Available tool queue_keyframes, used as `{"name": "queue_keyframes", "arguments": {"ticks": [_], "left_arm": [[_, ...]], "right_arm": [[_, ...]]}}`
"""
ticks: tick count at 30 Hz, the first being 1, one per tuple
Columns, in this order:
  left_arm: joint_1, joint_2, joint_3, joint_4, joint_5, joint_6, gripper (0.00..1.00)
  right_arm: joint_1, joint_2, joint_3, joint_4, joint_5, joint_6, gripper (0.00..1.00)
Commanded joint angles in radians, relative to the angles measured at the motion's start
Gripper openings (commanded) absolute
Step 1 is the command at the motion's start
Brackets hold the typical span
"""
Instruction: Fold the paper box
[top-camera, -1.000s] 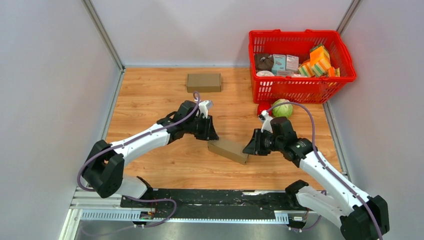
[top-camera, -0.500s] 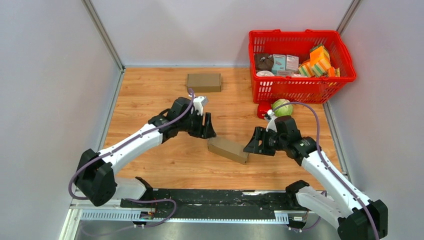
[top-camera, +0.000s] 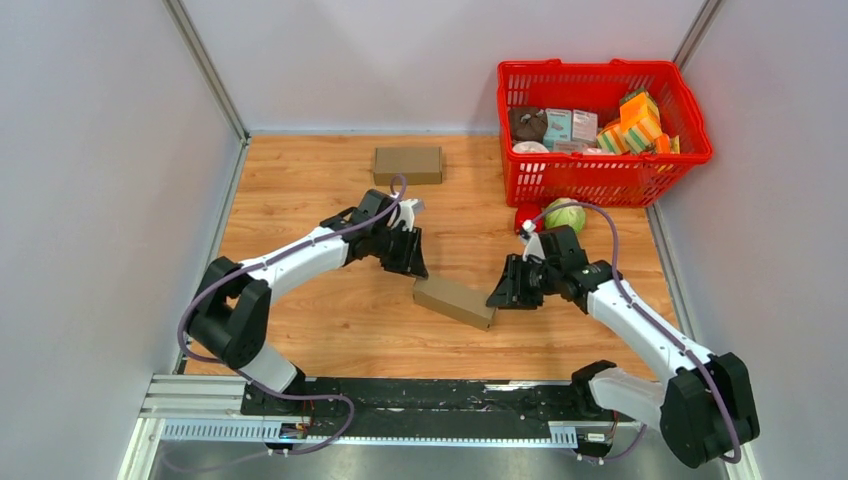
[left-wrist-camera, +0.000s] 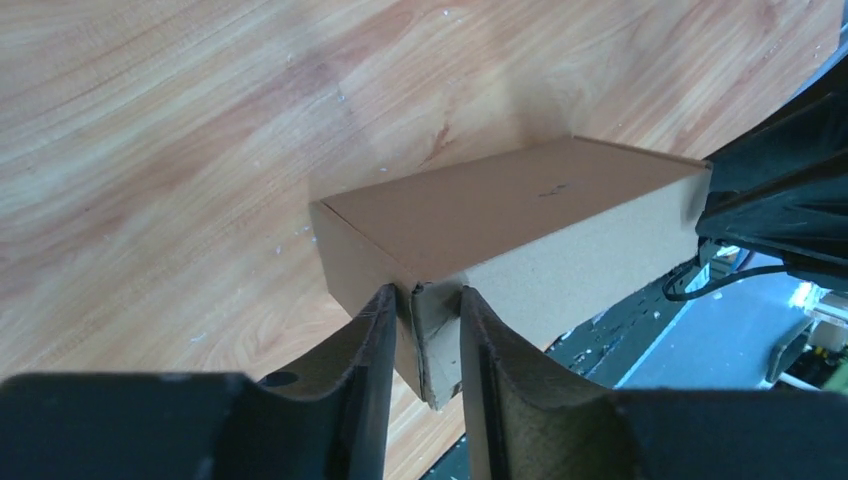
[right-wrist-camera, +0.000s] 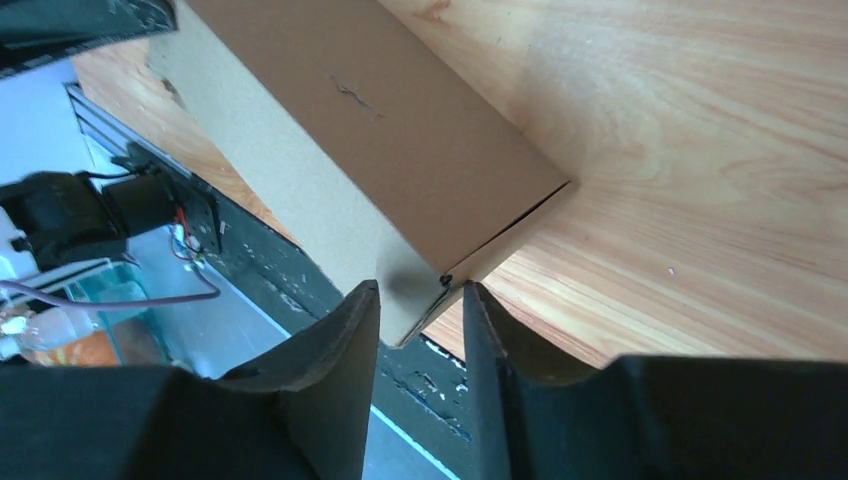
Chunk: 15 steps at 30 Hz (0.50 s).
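Observation:
The paper box (top-camera: 455, 300) is a closed brown carton lying askew on the wooden table (top-camera: 300, 190) between the two arms. My left gripper (top-camera: 414, 268) is at its left end. In the left wrist view the left gripper (left-wrist-camera: 425, 295) straddles the carton's (left-wrist-camera: 520, 215) near corner, with its fingers partly open. My right gripper (top-camera: 496, 298) is at the opposite end. From the right wrist, the right gripper (right-wrist-camera: 420, 290) straddles the near corner of the box (right-wrist-camera: 400, 130), fingertips against its side and end faces.
A second brown box (top-camera: 407, 165) lies at the back of the table. A red basket (top-camera: 590, 180) with packets stands back right. A green cabbage (top-camera: 566, 215) and a small red item (top-camera: 524, 218) sit just in front of it. Grey walls flank both sides.
Both grippers opened wider at the box ends and have narrowed onto them again. The left arm drew slightly back and returned. The box has hardly shifted.

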Motion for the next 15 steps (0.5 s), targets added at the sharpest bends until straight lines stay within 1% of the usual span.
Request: {"name": "queue_keyframes", "arguments": {"ticks": [1, 2, 3, 4, 5, 6, 7, 8, 9, 10, 11, 12, 14, 15], "left_arm": [[-0.05, -0.122, -0.14, 0.058, -0.017, 0.013, 0.31], [-0.062, -0.154, -0.224, 0.094, -0.063, -0.011, 0.31], [-0.077, -0.235, -0.269, 0.111, -0.093, -0.03, 0.29], [-0.112, -0.281, -0.316, 0.129, -0.12, -0.05, 0.29], [-0.131, -0.326, -0.4, 0.166, -0.163, -0.094, 0.28], [-0.148, -0.41, -0.438, 0.178, -0.179, -0.117, 0.29], [-0.165, -0.447, -0.468, 0.178, -0.192, -0.134, 0.33], [-0.166, -0.488, -0.508, 0.148, -0.214, -0.162, 0.34], [-0.166, -0.575, -0.527, 0.131, -0.228, -0.171, 0.37], [-0.166, -0.619, -0.541, 0.116, -0.241, -0.179, 0.46], [-0.166, -0.657, -0.551, 0.076, -0.255, -0.2, 0.51], [-0.165, -0.72, -0.542, 0.038, -0.265, -0.205, 0.62], [-0.165, -0.76, -0.489, -0.073, -0.287, -0.217, 0.7], [-0.165, -0.768, -0.469, -0.098, -0.291, -0.22, 0.73]], "right_arm": [[0.128, -0.04, -0.044, 0.093, 0.026, 0.018, 0.36], [0.161, -0.063, -0.054, 0.09, 0.068, 0.027, 0.36], [0.199, -0.11, -0.08, 0.076, 0.153, 0.044, 0.36], [0.266, -0.138, -0.096, 0.069, 0.191, 0.059, 0.36], [0.294, -0.163, -0.113, 0.067, 0.217, 0.073, 0.36], [0.317, -0.216, -0.136, 0.068, 0.255, 0.102, 0.43], [0.345, -0.241, -0.168, 0.067, 0.265, 0.114, 0.48], [0.345, -0.262, -0.18, 0.065, 0.265, 0.121, 0.51], [0.345, -0.285, -0.186, 0.065, 0.263, 0.13, 0.56], [0.344, -0.311, -0.188, 0.071, 0.253, 0.139, 0.59], [0.345, -0.318, -0.19, 0.078, 0.239, 0.145, 0.62], [0.345, -0.318, -0.183, 0.076, 0.22, 0.151, 0.68], [0.345, -0.313, -0.151, 0.043, 0.203, 0.17, 0.76], [0.344, -0.316, -0.15, 0.023, 0.206, 0.179, 0.83]]}}
